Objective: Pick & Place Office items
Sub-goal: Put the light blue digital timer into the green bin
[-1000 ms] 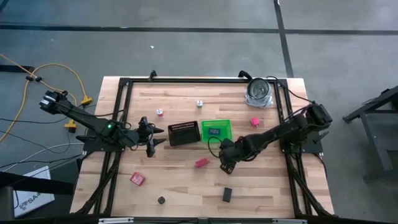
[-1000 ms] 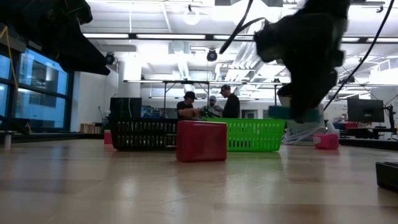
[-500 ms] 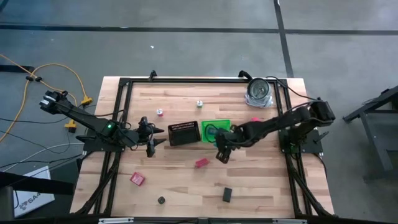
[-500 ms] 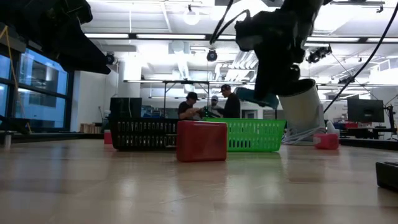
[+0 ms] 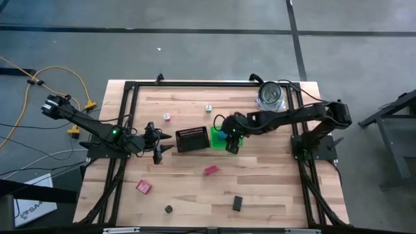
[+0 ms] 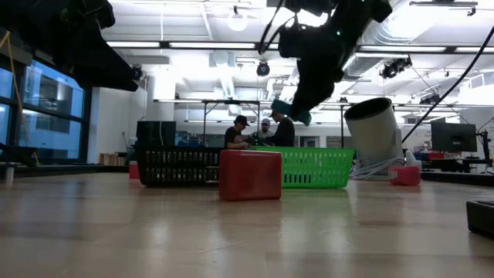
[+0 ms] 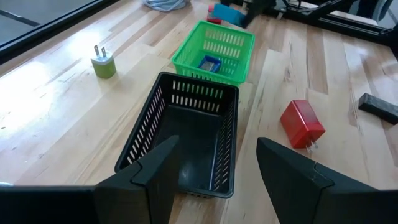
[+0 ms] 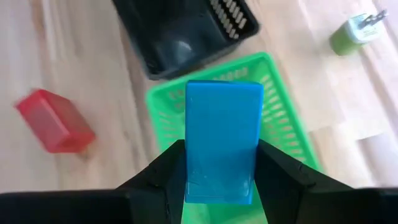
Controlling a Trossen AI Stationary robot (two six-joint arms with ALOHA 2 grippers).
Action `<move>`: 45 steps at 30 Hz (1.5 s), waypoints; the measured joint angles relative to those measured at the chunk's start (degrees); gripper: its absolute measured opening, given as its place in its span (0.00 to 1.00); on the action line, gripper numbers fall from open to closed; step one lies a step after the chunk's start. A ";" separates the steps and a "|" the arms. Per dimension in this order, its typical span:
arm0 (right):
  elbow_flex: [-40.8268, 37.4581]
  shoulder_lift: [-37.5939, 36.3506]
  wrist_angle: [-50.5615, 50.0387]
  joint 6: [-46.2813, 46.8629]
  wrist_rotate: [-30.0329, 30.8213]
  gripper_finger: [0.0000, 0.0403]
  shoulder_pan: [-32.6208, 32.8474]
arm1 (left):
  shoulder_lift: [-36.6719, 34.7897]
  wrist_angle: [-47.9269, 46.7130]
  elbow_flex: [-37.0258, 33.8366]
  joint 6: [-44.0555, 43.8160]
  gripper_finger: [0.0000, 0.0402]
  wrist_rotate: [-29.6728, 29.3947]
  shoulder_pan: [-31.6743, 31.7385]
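The right gripper (image 8: 217, 180) has swung in over the last second from the open bench near the red block (image 5: 210, 170) to a spot above the green basket (image 5: 215, 137), and it has risen too; in the low view it now hangs well above the basket rim. Its fingers are closed on a blue block (image 8: 222, 138), held upright over the basket's open top. Another blue piece (image 7: 208, 62) already lies inside the basket. This looks like the carry finished and the drop about to come; the block only needs releasing, probably after lowering a little.

The left gripper (image 7: 214, 165) waits with its fingers spread and nothing between them, just left of the black mesh tray (image 7: 186, 140), which looks empty. Other pieces are still scattered on the bench (image 5: 273, 188), among them a second red block (image 5: 143, 187) and a black block (image 5: 238, 203).
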 joint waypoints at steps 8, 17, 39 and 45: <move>-0.02 -0.15 -0.54 -7.22 -4.05 0.36 -5.61 | 0.00 0.28 0.00 -0.02 0.51 0.00 0.00; -0.02 1.50 -1.70 -11.45 -4.33 0.36 -5.74 | 0.00 0.24 0.00 -0.02 0.51 0.00 0.01; -0.01 10.88 0.08 -12.45 -6.30 0.36 -5.46 | 0.02 0.34 0.00 0.00 0.51 0.00 0.02; 0.00 12.46 1.00 -11.25 -6.91 0.36 -5.46 | 0.00 0.59 0.00 -0.02 0.51 0.00 0.00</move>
